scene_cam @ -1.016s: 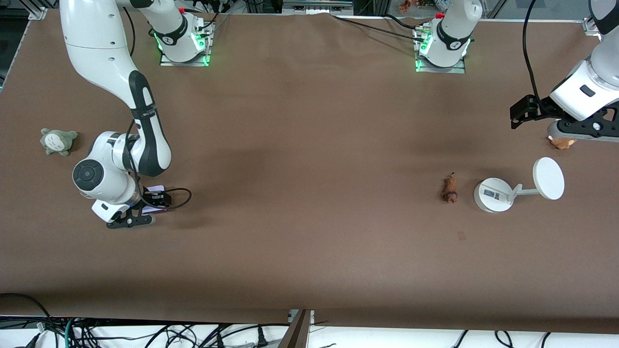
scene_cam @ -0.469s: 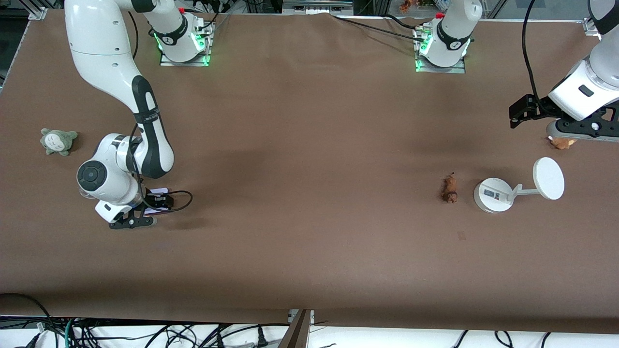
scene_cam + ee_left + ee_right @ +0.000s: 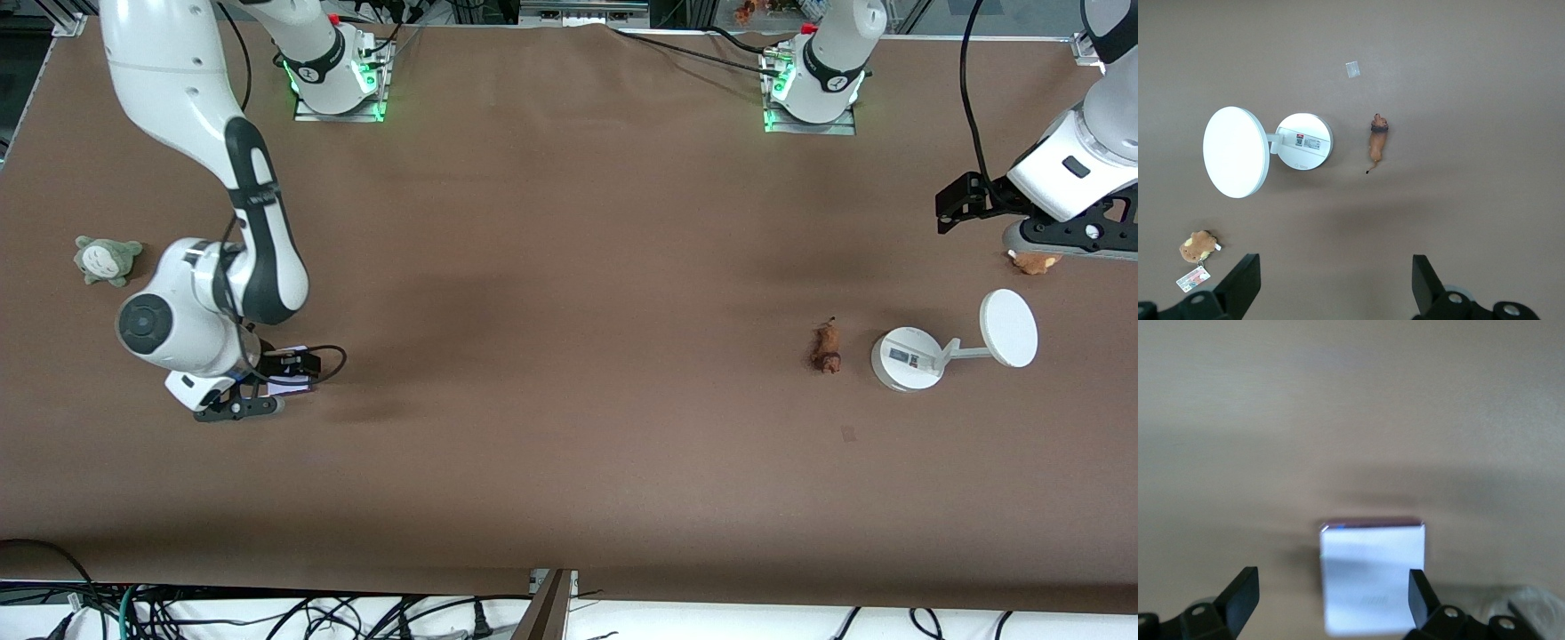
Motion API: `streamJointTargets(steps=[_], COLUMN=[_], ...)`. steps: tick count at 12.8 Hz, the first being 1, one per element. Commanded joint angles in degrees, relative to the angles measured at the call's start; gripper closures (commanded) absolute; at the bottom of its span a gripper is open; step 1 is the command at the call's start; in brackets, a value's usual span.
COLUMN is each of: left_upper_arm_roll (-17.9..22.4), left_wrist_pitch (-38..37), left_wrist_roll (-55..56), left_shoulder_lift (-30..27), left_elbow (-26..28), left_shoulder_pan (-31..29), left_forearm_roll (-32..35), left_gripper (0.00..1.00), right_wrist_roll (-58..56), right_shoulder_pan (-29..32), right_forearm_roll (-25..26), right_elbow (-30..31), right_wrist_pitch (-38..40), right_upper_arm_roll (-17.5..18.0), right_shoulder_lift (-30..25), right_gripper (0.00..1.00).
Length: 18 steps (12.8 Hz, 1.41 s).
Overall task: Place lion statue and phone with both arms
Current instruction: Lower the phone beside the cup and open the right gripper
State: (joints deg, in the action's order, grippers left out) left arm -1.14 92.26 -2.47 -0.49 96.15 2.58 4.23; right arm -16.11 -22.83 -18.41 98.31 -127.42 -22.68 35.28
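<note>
The phone [image 3: 290, 384], a pale lavender-white slab, lies on the brown table toward the right arm's end. My right gripper [image 3: 240, 408] is low over it and open. In the right wrist view the phone [image 3: 1372, 579] sits between the spread fingers [image 3: 1239, 599], close to one of them. The lion statue [image 3: 827, 348], small and orange-brown, lies beside the white stand toward the left arm's end; it also shows in the left wrist view [image 3: 1377, 141]. My left gripper [image 3: 1062, 238] is open and empty, high over the table edge, and waits.
A white round-based stand [image 3: 907, 358] with a disc [image 3: 1008, 328] stands next to the lion. A brown plush with a tag [image 3: 1033, 262] lies under the left hand. A grey-green plush [image 3: 107, 260] lies near the right arm's table end.
The right arm's wrist has swung slightly toward its end of the table, and more of the phone shows beside the hand. The left arm has not moved.
</note>
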Motion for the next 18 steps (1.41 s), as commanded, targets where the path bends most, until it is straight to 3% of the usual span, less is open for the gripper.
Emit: streamJointTargets(steps=[1,4,9,12,18], left_upper_arm_roll=[-0.4,-0.4,-0.4,-0.4,-0.4], left_wrist_pitch=[-0.6,-0.6,-0.9,-0.7,-0.8], left_wrist_roll=[0.4,0.4,0.5,0.2,0.3], left_shoulder_lift=[-0.7,-0.7,-0.7,-0.7,-0.7], left_elbow=[-0.3,-0.3,-0.3,-0.3,-0.3], left_shoulder_pan=[-0.4,-0.4,-0.2,-0.2,-0.2], left_forearm_roll=[-1.2,-1.2,-1.2,-0.8,-1.0], left_gripper=[0.0,0.0,0.0,0.0,0.0], right_wrist_roll=[0.5,4.8,11.5,11.8,12.0], right_shoulder_pan=[-0.1,-0.1,-0.3,0.1,-0.6], right_forearm_roll=[-0.5,1.1,6.7,6.8,6.9], right_elbow=[0.1,-6.7,-26.6,-31.9,-32.5], right_wrist_pitch=[10.3,25.8,51.2,57.8,60.8], right_upper_arm_roll=[-0.3,-1.3,-1.5,-3.1,-3.7], right_shoulder_lift=[-8.2,-12.1,-12.3,-12.3,-12.3], right_gripper=[0.01,0.01,0.01,0.01,0.01])
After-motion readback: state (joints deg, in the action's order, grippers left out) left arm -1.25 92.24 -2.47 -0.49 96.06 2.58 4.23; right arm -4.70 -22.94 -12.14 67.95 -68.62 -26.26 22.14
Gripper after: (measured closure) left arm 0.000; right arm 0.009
